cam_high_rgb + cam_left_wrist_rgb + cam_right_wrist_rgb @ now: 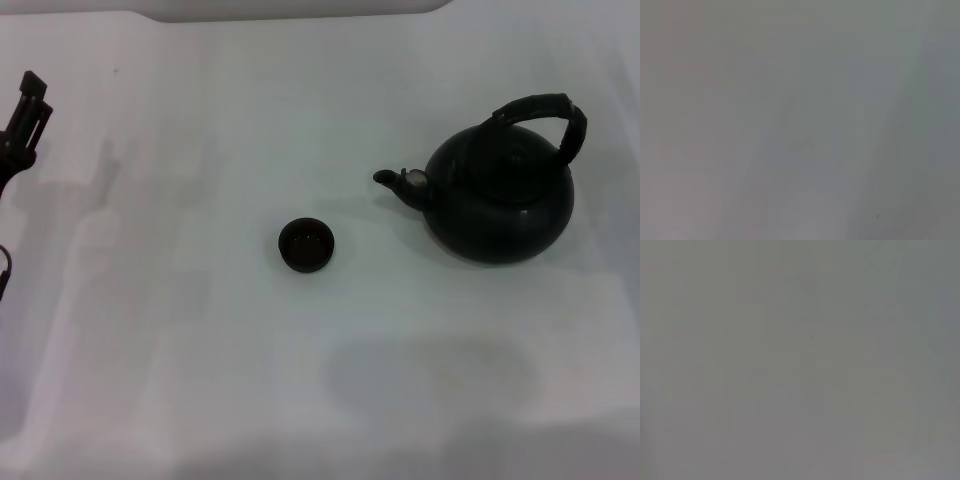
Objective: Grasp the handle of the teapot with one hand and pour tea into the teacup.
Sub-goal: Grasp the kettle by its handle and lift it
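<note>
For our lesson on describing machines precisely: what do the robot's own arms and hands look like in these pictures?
Only the left hand shows, at the head view's left edge: black, boxy and angular, on a dark arm, with a thin dark cable below it. The right arm is out of view; neither wrist view shows any part of the robot.

Teapot [500, 195] right of teacup [306, 245]; left tool [28, 105] apparently idle, far left.
</note>
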